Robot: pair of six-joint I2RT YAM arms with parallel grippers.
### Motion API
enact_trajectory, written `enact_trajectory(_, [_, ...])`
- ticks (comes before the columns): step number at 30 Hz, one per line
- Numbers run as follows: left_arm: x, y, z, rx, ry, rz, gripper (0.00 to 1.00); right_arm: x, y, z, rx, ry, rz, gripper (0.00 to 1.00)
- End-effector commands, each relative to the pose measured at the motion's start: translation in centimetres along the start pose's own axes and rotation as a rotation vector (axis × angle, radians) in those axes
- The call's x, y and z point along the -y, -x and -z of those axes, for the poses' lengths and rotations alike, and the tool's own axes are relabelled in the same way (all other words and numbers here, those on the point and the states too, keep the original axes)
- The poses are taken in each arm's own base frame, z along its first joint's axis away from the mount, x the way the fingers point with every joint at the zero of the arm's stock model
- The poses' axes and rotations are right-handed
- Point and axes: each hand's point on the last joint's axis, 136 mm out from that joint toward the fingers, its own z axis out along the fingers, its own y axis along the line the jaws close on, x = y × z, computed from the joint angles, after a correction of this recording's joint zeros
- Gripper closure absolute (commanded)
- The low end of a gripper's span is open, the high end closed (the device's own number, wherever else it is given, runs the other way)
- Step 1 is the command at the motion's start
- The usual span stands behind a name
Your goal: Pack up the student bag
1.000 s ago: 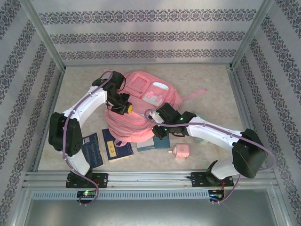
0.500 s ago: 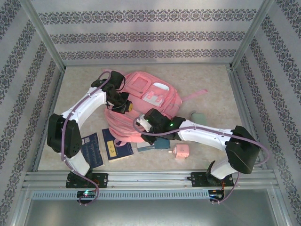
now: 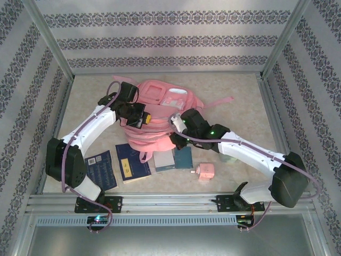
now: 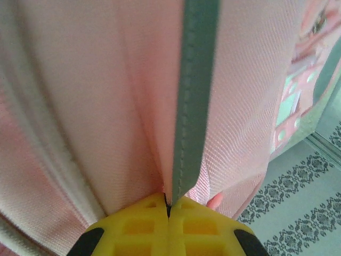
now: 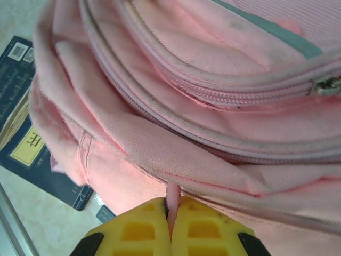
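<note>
A large pink fabric student bag (image 3: 160,114) with pale panels and zipped front pockets lies crumpled at the centre of the overhead frame, on a beige stone-patterned surface (image 3: 240,88) enclosed by walls papered in grey floral bands. The white left arm (image 3: 90,128) reaches in from the lower left and the white right arm (image 3: 245,152) from the lower right, meeting the bag on opposite sides. In the left wrist view, the left jaws are pressed together at the bottom centre of the frame, their yellow pads (image 4: 138,224) pinching a fold of the bag's woven pink cloth (image 4: 80,106) along a grey-green trim strip (image 4: 194,96). In the right wrist view, the right jaws are likewise closed at the bottom centre, yellow pads (image 5: 138,229) nipping a thin pink edge of the bag (image 5: 213,106) just below its rows of zipper; a metal zipper pull (image 5: 327,85) shows at the right edge. Below the bag in the overhead frame lie a dark blue booklet (image 3: 101,169), a blue book with a yellow label (image 3: 133,162) and a grey-blue book (image 3: 175,158), the last touching the bag's lower edge. A small pink box-shaped object (image 3: 205,172) sits near the bottom centre, apart from the bag. One pink strap (image 3: 221,101) trails towards the right.
</note>
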Motion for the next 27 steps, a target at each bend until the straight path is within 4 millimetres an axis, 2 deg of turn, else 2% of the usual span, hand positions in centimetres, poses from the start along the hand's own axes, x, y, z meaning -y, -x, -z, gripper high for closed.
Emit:
enact_trajectory(1, [0.9, -2.4, 0.9, -0.033, -0.04, -0.091, 1.0, 2.1, 2.3, 1.4, 0.071, -0.066, -0.01, 1.0])
enact_trajectory(6, [2.5, -6.2, 1.0, -0.062, -0.046, -0.372, 1.0, 5.4, 1.6, 2.0, 0.053, -0.111, -0.034, 1.0])
enact_trajectory(8, [1.9, -6.7, 0.8, -0.078, -0.008, -0.475, 1.0, 6.3, 1.1, 2.0, 0.049, -0.113, -0.01, 1.0])
enact_trajectory(11, [1.5, -6.5, 1.1, -0.071, 0.049, -0.691, 1.0, 6.7, 0.8, 2.3, 0.064, -0.079, 0.051, 1.0])
enact_trajectory(14, [1.5, -6.7, 0.9, -0.113, 0.093, -0.947, 0.85, 7.1, 0.2, 2.5, 0.067, -0.055, 0.094, 1.0])
enact_trajectory(17, [1.6, -7.1, 0.5, -0.169, 0.102, -1.129, 0.74, 7.3, -0.1, 2.9, 0.073, -0.024, 0.107, 1.0])
enact_trajectory(22, [2.1, -5.7, 1.0, -0.03, 0.239, -1.436, 0.58, 7.0, -0.9, 3.2, 0.069, 0.004, 0.139, 1.0])
enact_trajectory(25, [2.2, -4.7, 0.4, 0.093, 0.355, -1.628, 0.54, 6.7, -1.1, 3.3, 0.07, 0.021, 0.135, 1.0])
enact_trajectory(27, [2.1, -5.5, -0.5, 0.101, 0.335, -1.748, 0.52, 6.6, -1.2, 3.1, 0.068, 0.031, 0.127, 1.0])
